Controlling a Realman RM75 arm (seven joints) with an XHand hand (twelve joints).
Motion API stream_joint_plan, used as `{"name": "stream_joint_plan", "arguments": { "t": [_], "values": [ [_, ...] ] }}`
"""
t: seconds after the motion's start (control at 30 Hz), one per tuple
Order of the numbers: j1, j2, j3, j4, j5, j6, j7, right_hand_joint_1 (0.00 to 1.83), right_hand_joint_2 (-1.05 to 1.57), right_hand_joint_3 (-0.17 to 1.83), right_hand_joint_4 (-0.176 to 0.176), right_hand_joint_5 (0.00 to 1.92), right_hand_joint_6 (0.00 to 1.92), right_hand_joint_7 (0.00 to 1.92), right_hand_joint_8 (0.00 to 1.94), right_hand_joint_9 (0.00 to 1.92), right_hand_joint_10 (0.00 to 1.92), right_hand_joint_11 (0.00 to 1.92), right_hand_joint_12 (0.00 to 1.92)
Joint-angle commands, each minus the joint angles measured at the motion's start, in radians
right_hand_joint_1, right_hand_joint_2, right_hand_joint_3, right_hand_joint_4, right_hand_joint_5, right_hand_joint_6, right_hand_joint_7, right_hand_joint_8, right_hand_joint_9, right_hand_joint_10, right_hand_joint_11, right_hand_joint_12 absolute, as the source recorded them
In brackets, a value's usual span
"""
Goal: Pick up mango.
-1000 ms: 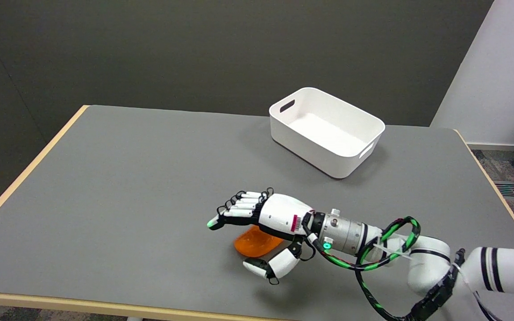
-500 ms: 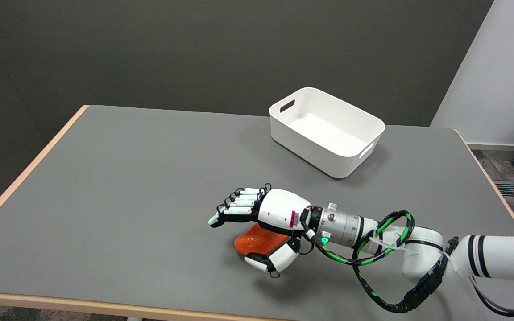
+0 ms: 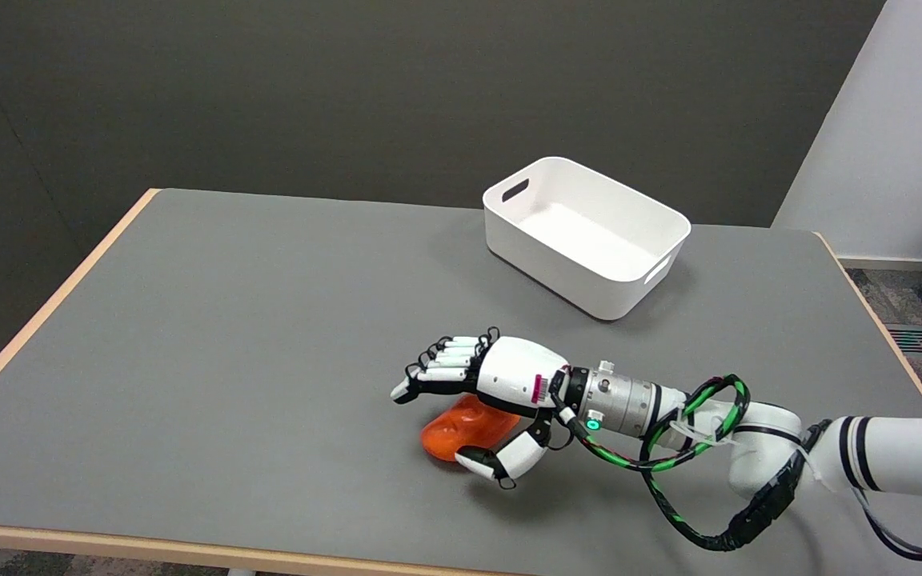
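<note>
The mango (image 3: 461, 429), orange and glossy, lies on the grey table (image 3: 229, 336) near its front edge. My right hand (image 3: 487, 390) hovers right over it, palm down, with the fingers (image 3: 438, 370) stretched out to the left above the fruit. The thumb (image 3: 503, 459) hangs on the mango's near right side, close to or touching it. The fingers are not closed around the mango, and the palm hides its far right part. The arm reaches in from the lower right.
A white empty bin (image 3: 585, 234) with handle slots stands at the back right of the table. The table's wooden front edge (image 3: 189, 548) runs below the mango. A green-and-black cable (image 3: 669, 456) loops around the forearm.
The hand has shifted a little right and away from the front edge. The thumb has drawn in towards the mango, which now looks tipped and shows a dimpled face.
</note>
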Motion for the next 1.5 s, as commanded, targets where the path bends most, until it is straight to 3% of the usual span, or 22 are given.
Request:
{"name": "stream_joint_plan", "arguments": {
  "t": [0.03, 0.27, 1.0, 1.5],
  "values": [
    [-0.081, 0.02, 0.054, 0.044, 0.002, 0.024, 0.019, 0.81, 0.63, 1.01, 0.11, 0.26, 0.54, 0.36, 0.42, 0.32, 0.73, 0.25, 1.35],
    [-0.127, 0.019, 0.118, 0.063, 0.002, 0.055, 0.019, 0.8, 0.63, 1.01, 0.107, 0.26, 0.54, 0.36, 0.42, 0.32, 0.73, 0.25, 1.35],
    [-0.105, -0.02, 0.052, 0.055, 0.002, 0.063, 0.03, 0.8, 0.64, 1.0, 0.106, 0.27, 0.54, 0.37, 0.43, 0.33, 0.74, 0.26, 1.37],
    [-0.09, -0.059, 0.044, 0.152, 0.002, 0.1, 0.069, 0.8, 0.65, 1.0, 0.105, 0.28, 0.57, 0.39, 0.45, 0.35, 0.77, 0.27, 1.38]
  ]
}}
